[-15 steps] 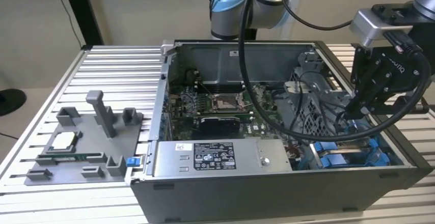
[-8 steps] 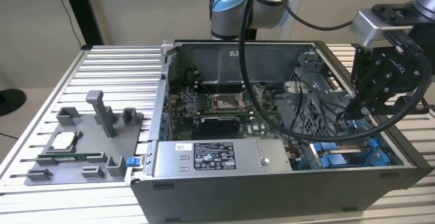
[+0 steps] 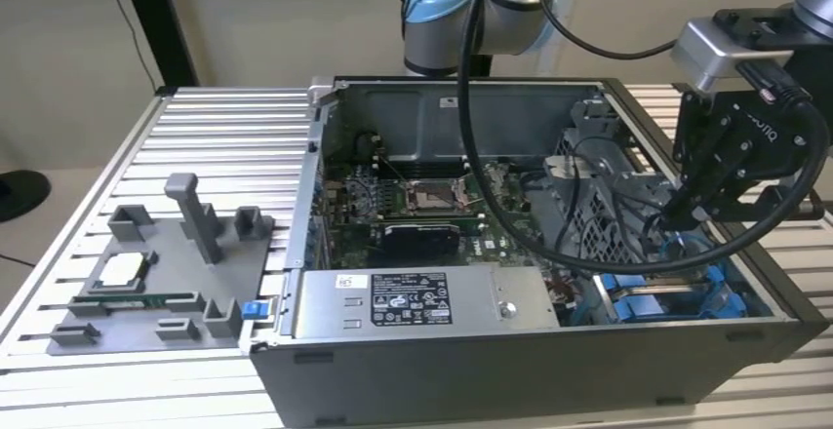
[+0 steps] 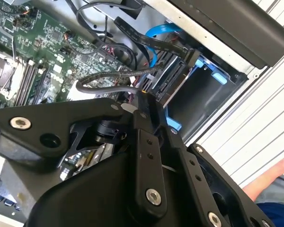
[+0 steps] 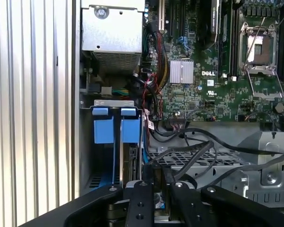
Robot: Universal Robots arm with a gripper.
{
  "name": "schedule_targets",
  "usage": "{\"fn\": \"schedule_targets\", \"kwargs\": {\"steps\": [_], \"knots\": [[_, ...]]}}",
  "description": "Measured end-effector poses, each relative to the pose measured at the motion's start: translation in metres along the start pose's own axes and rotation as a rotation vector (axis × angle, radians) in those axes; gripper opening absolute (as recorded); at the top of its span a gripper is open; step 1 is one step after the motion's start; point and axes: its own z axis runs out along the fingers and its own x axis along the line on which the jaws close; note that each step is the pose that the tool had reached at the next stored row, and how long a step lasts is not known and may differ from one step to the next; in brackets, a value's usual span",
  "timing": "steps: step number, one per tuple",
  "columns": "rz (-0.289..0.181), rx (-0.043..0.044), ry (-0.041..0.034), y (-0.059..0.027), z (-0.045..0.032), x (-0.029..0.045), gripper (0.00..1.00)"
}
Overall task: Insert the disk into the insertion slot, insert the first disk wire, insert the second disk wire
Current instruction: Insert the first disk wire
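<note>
Logging: my pincer [image 4: 146, 101], pressed together, sits just beside the disk [image 4: 173, 79] standing in the insertion slot [image 4: 201, 106].

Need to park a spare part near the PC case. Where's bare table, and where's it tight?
Bare ribbed table lies behind the grey fixture, on the exterior view's left of the case. Crowded: the drive bay corner, where the tool hangs among black cables.
</note>
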Motion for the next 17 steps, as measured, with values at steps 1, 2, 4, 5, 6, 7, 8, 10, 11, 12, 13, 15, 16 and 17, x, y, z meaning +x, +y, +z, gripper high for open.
{"fn": "schedule_targets", "kwargs": {"steps": [1,2,4,5,6,7,8,10,11,12,13,15,16,17], "knots": [[0.0,0.0,0.0001,0.0,0.0,0.0,0.0],[0.0,0.0,0.0001,0.0,0.0,0.0,0.0],[0.0,0.0,-0.0002,0.0,0.0002,0.0006,0.0],[0.0,0.0,0.0,0.0,0.0001,0.001,0.0],[0.0,0.0,0.0001,0.0,0.0,0.0016,0.0],[0.0,0.0,0.0,-0.0001,0.0,0.0023,0.0],[0.0,0.0,0.0,-0.0001,-0.0001,0.003,0.0],[0.0,0.0,0.0001,-0.0001,-0.0002,0.004,0.0],[0.0,0.0,0.0001,-0.0001,-0.0003,0.0045,0.0],[0.0,0.0,0.0001,-0.0001,-0.0003,0.005,0.0],[0.0,0.0,0.0001,0.0,-0.0004,0.0054,0.0],[0.0,0.0,0.0001,0.0,-0.0005,0.0067,0.0],[0.0,0.0,0.0001,-0.0001,-0.0006,0.0077,0.0],[0.0,0.0,0.0002,-0.0001,-0.0007,0.0087,0.0]]}}
